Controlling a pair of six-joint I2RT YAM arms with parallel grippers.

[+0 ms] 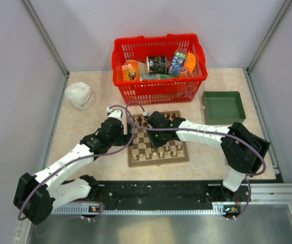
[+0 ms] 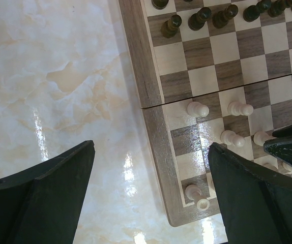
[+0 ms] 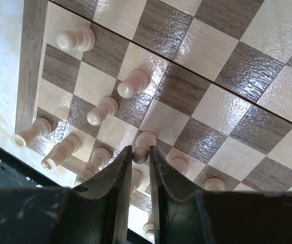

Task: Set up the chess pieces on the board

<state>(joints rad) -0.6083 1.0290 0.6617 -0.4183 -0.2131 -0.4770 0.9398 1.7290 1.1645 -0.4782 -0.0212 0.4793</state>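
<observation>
Marbled table (image 1: 80, 122), board (image 1: 158, 161) lying at its centre. I am holding the right claw (image 3: 140, 152) clenched on a pale pawn (image 3: 145, 142), which is standing upright directly between its tips on the board's near half. Meanwhile the left claw (image 2: 151, 146) is hanging released off the board's left edge.

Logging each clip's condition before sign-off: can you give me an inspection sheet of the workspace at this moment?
Surface: beige marbled table, glossy.
Job's things: board at centre; dark pieces ranked at one end, pale pieces at the other, one by the corner standing upright.
Clutter: red basket of packaged goods, green tray, white bundle, all off the board.
Grippers: left gripper open, above the board's edge; right gripper closed on a single pale piece.
Cables: purple cable along the left arm, looping near the board's far edge.
Surroundings: plain grey walls.
</observation>
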